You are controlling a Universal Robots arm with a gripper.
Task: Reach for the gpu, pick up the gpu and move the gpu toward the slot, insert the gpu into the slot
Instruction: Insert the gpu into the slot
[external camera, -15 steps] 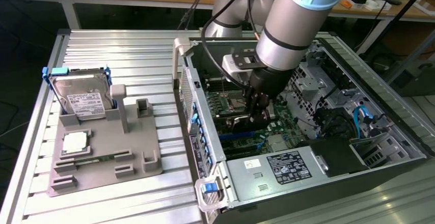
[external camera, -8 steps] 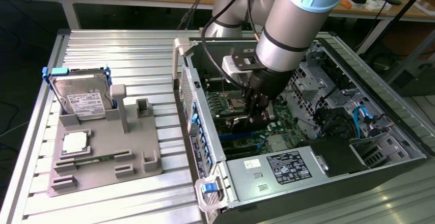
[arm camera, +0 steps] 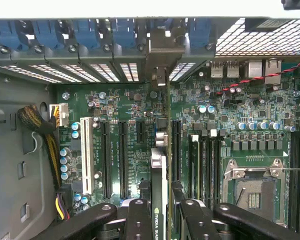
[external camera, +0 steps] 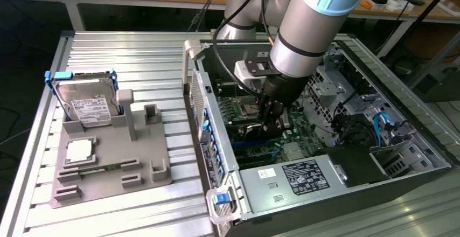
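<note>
Gripper [arm camera: 159, 210] clamps the gpu [arm camera: 159, 165] edge-on between its fingers [arm camera: 140, 220], inside the case. Card's long axis runs straight ahead from the fingers toward the rear bracket openings. The slot [arm camera: 175, 150] lies directly beneath the card, parallel to it; seating cannot be judged.

The exterior view looks down at a slant from above and some way back, taking in the ribbed metal surface [external camera: 107, 59], the open computer case [external camera: 374, 102] and the arm's lower part. The wrist view sits close inside that case, looking straight along the fingers [arm camera: 140, 220] at the green motherboard [arm camera: 125, 100]. Both views share the motherboard and the case's interior.
</note>
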